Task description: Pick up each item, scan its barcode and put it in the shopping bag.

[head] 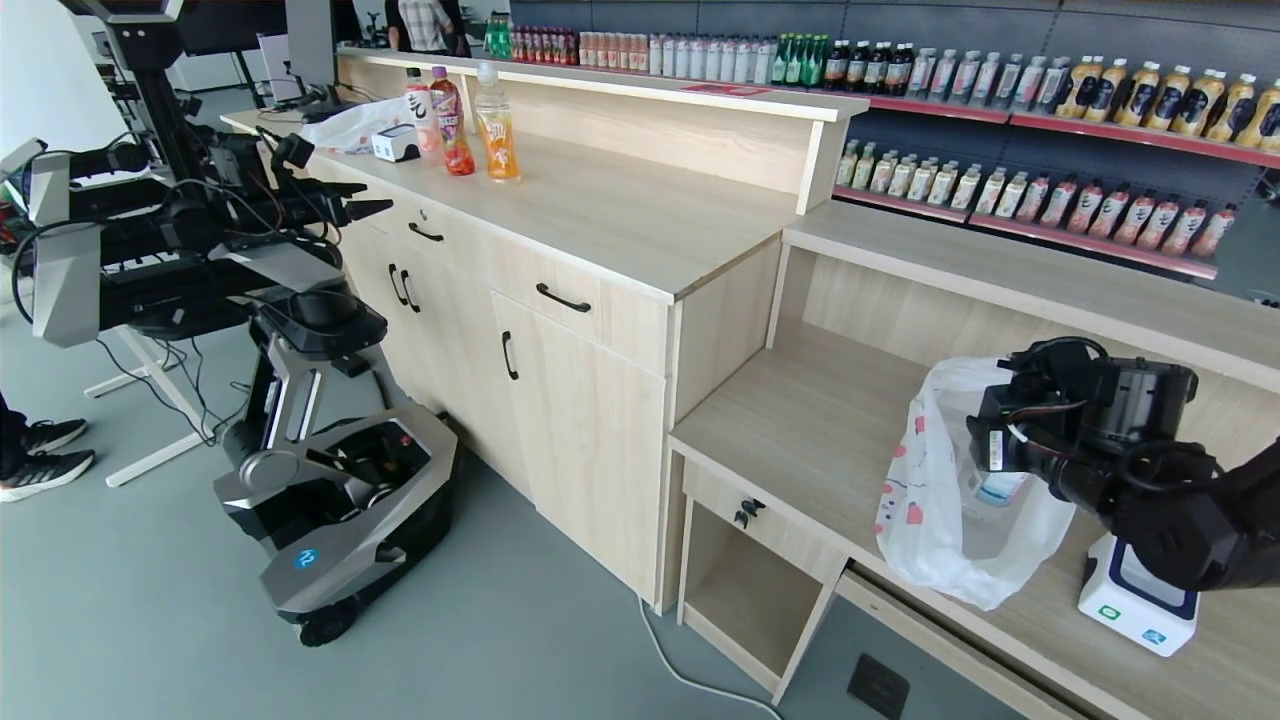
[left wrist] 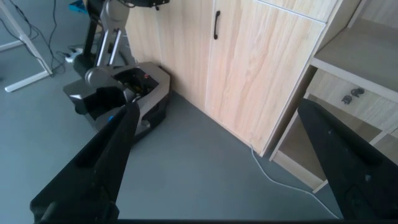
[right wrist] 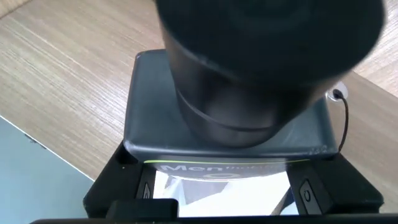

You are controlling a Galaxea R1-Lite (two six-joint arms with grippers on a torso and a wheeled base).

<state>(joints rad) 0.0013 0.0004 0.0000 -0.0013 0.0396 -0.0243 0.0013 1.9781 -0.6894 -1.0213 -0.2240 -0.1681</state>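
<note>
The right gripper (head: pixel 985 450) sits at the mouth of the shopping bag (head: pixel 935 500), at about 4 o'clock in the head view. It is partly closed and holds a black bottle. The bag is thin, crinkled white film printed with small red hearts. It slumps on the lower desk (head: pixel 800 420), which is pale wood-grain board. Through the film shows a pale item (head: pixel 997 488) with a bluish label, too veiled to name.

At 4 o'clock from the bag stands the scanner (head: pixel 1135 605), a boxy white block with a dark blue face, partly covered by the right arm. In the right wrist view a blurred dark round mass is the cap of a black "Men" bottle held between the fingers. Its dark shoulder and a strip of its label show.

The left gripper (left wrist: pixel 217 106) hangs over smooth grey floor (left wrist: pixel 186 155). Its two flat black fingers (left wrist: pixel 99 162) are set wide apart with nothing between them, and their bases are cut off at the edge. Beyond them are a wood-grain cabinet (left wrist: pixel 249 62) and a white cable (left wrist: pixel 280 180).

At 9 o'clock in the head view stands a second robot (head: pixel 300 330). Three plastic bottles (head: pixel 497 125) stand on the tall counter at 11 o'clock.
</note>
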